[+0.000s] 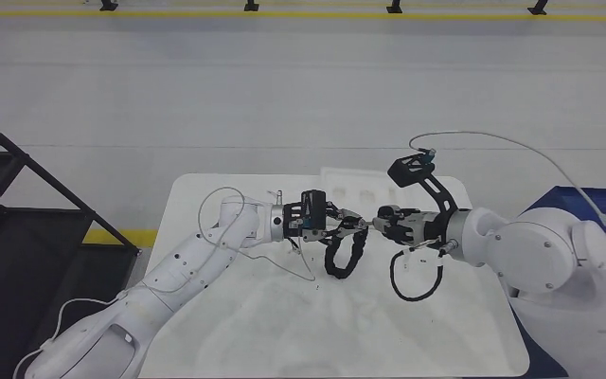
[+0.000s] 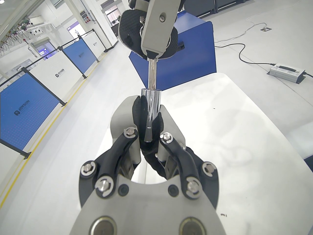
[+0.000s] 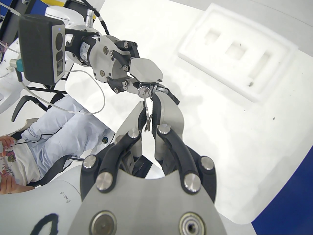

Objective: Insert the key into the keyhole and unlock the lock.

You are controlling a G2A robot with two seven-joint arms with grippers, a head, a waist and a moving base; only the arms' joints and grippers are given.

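The left gripper (image 2: 148,107) is clamping its fingers on the lock (image 2: 151,96), gripping the chrome cylinder above the middle of the table (image 1: 284,327), with the black cable (image 1: 341,261) looping below. The right gripper (image 3: 147,110) is pinching the key (image 3: 147,115), whose blade is sitting in the keyhole (image 3: 143,92), the two grippers meeting tip to tip

Pale grey floor (image 1: 284,85) with a yellow line (image 1: 284,14) along the far side. Blue and white barrier panels (image 2: 24,103) lining an aisle, brightly lit. Blue cabinet (image 2: 193,50) just beside the white table (image 2: 244,135); grey charger box (image 2: 285,72) cabled on the floor.
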